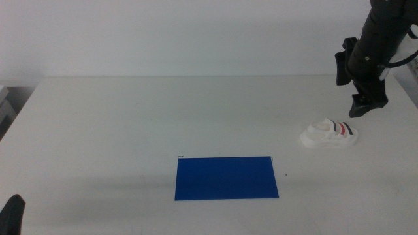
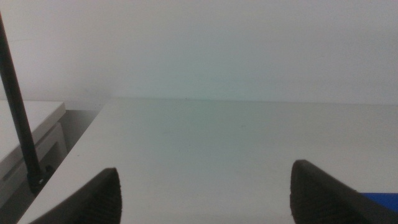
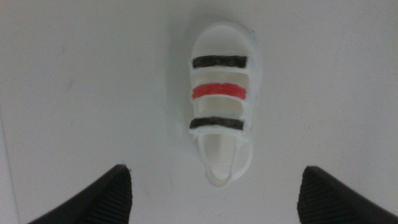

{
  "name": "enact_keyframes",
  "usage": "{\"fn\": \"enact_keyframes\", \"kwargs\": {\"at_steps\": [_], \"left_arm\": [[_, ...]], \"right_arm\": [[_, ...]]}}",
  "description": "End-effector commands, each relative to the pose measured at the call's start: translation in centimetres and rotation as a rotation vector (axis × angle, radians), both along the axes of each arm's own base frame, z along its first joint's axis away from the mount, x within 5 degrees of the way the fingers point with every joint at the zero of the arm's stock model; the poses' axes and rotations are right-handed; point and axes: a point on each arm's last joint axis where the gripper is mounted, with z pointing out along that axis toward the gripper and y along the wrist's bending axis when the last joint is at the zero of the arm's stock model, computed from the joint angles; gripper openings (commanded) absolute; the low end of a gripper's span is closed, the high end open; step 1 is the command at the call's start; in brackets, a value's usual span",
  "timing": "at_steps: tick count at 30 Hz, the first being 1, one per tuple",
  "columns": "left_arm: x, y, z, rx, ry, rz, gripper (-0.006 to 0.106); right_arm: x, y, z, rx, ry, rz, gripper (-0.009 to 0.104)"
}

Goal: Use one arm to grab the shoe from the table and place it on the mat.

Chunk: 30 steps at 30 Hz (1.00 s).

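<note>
The white shoe (image 1: 330, 134) with dark, red and dark stripes lies on the white table (image 1: 130, 124) at the right. My right gripper (image 1: 363, 106) hangs just above and behind it, jaws wide open; in the right wrist view the shoe (image 3: 221, 102) lies between and beyond the open jaws, untouched. The dark blue mat (image 1: 226, 177) lies flat near the table's front middle, left of the shoe. My left gripper (image 1: 12, 215) waits at the bottom left corner, jaws open and empty in the left wrist view (image 2: 205, 193).
A thin black rod (image 2: 18, 118) stands beside the table's edge in the left wrist view, next to a white side surface (image 2: 25, 124). A sliver of the mat (image 2: 382, 198) shows there too.
</note>
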Motion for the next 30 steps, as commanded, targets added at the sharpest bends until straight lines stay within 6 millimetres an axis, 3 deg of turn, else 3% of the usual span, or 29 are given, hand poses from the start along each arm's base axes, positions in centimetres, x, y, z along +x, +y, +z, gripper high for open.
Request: {"fn": "enact_keyframes", "kwargs": {"at_steps": [1, 20, 30], "left_arm": [[-0.1, -0.1, 0.5, -0.005, -0.08, -0.015, 0.092], [-0.1, -0.1, 0.5, -0.005, -0.08, -0.015, 0.092], [-0.1, -0.1, 0.5, -0.005, -0.08, -0.015, 0.092]], "right_arm": [[-0.8, -0.3, 2.4, 0.017, -0.027, -0.096, 0.075], [2.7, 0.3, -5.4, -0.017, 0.08, -0.051, 0.075], [3.8, 0.5, -7.5, -0.007, 0.057, -0.046, 0.074]]}}
